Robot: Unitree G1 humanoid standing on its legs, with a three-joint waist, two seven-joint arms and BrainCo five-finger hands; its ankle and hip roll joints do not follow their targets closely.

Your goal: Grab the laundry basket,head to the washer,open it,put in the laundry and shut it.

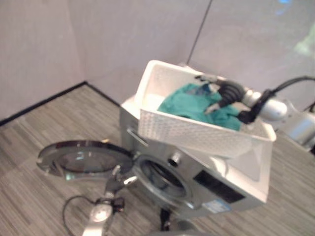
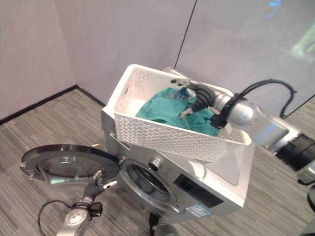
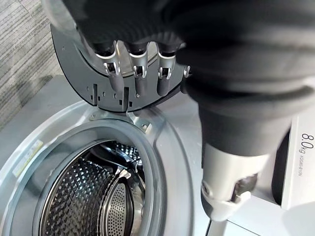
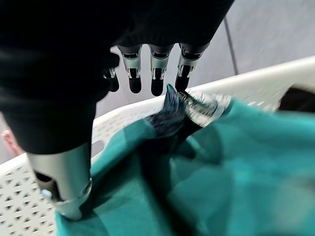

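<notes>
1. One white perforated plastic laundry basket sits on top of the silver front-loading washing machine, level but turned a bit askew.
2. Inside the basket there's a crumpled teal-green cloth with a darker blue patterned bit bunched up near the top. I can't really tell if that's one garment or two, so call it one heap.
3. The right hand is reaching into the basket from the right side, sitting right over the heap. In the right wrist view its fingers are straight and pointing down, a bit apart from each other, tips just above the dark patterned bunch. The thumb is down against the teal cloth off to the side. So the fingers aren't closed round anything; the cloth lies just below and past the fingertips.
4. The washer's one round glass door with a chrome rim is swung wide open to the left, standing upright on its hinge.
5. The left hand is low down by the door's hinge side. In its wrist view the fingers are straight, side by side, up against the dark inner edge of the door.
6. The steel drum shows through the open porthole.
7. Grey striped floor all around, pale walls behind.
</notes>
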